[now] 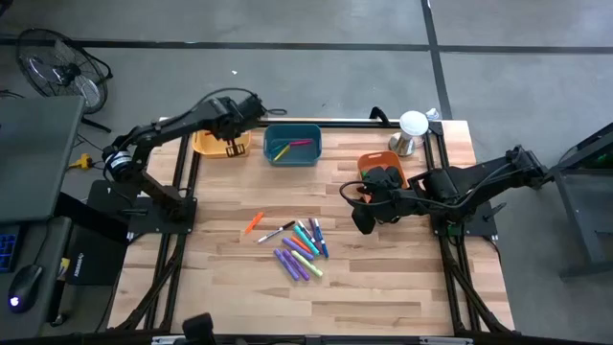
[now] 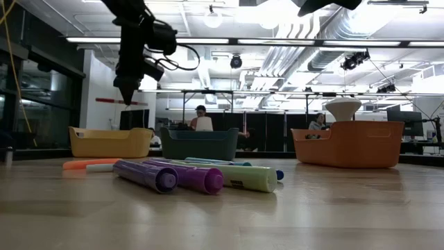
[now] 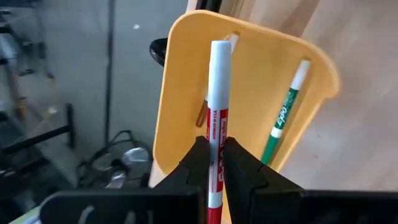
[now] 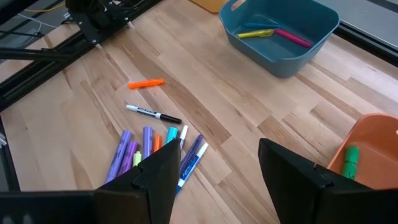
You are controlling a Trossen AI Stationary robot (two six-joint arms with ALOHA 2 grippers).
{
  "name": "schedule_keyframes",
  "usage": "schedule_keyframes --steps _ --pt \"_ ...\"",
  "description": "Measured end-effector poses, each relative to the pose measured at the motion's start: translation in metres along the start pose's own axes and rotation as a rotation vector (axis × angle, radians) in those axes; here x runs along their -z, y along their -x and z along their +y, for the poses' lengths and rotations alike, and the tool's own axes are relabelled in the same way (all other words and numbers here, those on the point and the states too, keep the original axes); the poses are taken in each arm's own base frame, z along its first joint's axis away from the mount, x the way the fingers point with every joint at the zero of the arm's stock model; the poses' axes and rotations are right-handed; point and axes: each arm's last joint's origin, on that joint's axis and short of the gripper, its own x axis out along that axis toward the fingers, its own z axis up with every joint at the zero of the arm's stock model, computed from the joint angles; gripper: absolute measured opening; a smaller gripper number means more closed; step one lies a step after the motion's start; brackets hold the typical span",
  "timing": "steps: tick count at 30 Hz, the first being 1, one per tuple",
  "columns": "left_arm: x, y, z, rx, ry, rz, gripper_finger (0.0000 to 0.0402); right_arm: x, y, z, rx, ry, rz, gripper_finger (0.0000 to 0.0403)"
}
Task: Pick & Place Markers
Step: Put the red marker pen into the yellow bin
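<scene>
At the bottom centre of the left wrist view, your left gripper (image 3: 214,163) is clamped shut on a thin white marker with a red label band (image 3: 217,112). It holds the marker over the shallow yellow plastic bin (image 3: 186,81), where a white-and-green marker (image 3: 285,118) already lies. You look to be at the placing step: the next move calls for opening the fingers so the marker drops inside the rim, not over the bin's edge.

In the high view, the loose pile of purple, blue, teal and orange markers (image 1: 299,249) lies at centre frame on the pale wooden table (image 1: 383,287). Your right gripper (image 1: 365,219) hovers just right of the pile, its fingers half open and empty, beside the orange bin (image 1: 367,163). Above the pile, the teal rectangular bin (image 1: 292,144) holds a yellow and a pink marker.
</scene>
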Motion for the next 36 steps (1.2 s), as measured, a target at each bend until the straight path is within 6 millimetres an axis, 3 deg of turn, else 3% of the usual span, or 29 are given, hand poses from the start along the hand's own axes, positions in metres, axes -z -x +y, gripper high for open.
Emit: schedule_keyframes --steps 6,11,21,28,36 --pt "0.007 -0.031 0.024 0.111 0.043 0.038 0.0018 -0.001 0.000 0.000 0.014 -0.008 -0.017 0.0206" --pt "0.009 -0.053 0.030 0.173 -0.022 0.082 0.0018 -0.001 0.000 -0.001 0.027 -0.007 -0.033 0.0206" --pt "-0.004 -0.085 0.019 0.299 -0.201 0.087 0.0018 -0.001 0.000 -0.002 0.049 -0.005 -0.049 0.0206" --pt "-0.014 -0.108 0.008 0.335 -0.232 0.115 0.0018 -0.001 0.000 -0.002 0.044 -0.030 -0.044 0.0206" --pt "-0.019 -0.122 0.002 0.371 -0.247 0.115 0.0018 -0.001 0.000 -0.002 0.043 -0.052 -0.044 0.0207"
